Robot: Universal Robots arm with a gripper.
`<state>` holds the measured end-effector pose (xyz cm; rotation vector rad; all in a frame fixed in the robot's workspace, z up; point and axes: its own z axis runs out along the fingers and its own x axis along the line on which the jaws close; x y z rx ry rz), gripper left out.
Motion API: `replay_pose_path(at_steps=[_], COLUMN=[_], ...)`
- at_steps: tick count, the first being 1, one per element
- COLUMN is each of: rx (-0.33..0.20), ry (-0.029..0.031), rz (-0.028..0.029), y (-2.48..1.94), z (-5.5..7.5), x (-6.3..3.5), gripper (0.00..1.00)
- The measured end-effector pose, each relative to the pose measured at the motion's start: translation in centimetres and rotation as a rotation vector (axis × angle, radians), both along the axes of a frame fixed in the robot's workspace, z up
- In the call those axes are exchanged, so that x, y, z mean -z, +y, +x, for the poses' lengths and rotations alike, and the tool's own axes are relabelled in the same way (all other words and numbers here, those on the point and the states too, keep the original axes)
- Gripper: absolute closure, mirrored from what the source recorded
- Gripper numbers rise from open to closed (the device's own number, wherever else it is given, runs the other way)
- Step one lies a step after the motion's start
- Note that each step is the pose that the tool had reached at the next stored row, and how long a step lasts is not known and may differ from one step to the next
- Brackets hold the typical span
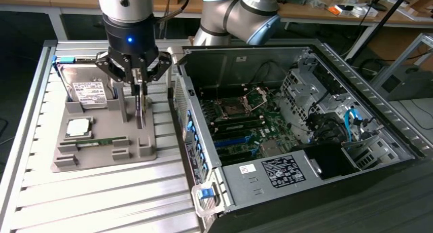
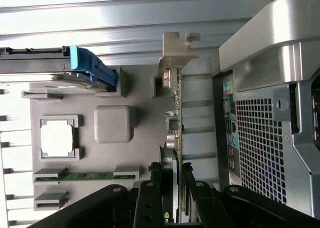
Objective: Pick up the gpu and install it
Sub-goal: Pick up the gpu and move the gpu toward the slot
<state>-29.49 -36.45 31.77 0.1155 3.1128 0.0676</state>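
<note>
Pincer (image 1: 139, 84) (image 2: 171, 172) hangs straight down over the grey fixture tray (image 1: 101, 153) (image 2: 145, 138). Its 2 fingers (image 2: 151, 195) are drawn in to a narrow gap and clamp the gpu (image 1: 140, 110) (image 2: 173, 130) between them, 1 finger on each flat face.

The gpu is held on edge, upright, gripped at its upper edge. Its lower edge is lifted clear above the tray. In the wrist view the card runs edge-on away from the fingers, ending in its silvery bracket (image 2: 177, 50) at the far end.

Around it on the tray:
- hard drive (image 1: 91, 91) (image 2: 30, 60), propped up on the side away from the case, near the card but apart from it
- CPU (image 1: 78, 126) (image 2: 56, 138) lying flat in a square seat
- green RAM stick (image 1: 101, 141) (image 2: 85, 176) lying flat in a long slot

Edges and room: the open computer case (image 1: 244, 48) (image 2: 260, 153) lies on its side at the exterior view's right, its rear wall close beside the tray and the card. A strip of bare slatted table (image 1: 101, 202) separates them. Inside the case the motherboard (image 1: 250, 124) faces up, uncovered. Space above the tray and above the case opening is free apart from the arm itself.
</note>
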Motion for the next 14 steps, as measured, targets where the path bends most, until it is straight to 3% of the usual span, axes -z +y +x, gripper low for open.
replay_pose_path(at_steps=[14], rx=[0.000], ry=[0.0000], rz=[0.0000], y=[0.00], z=[0.0], x=[-1.63], gripper=[0.73])
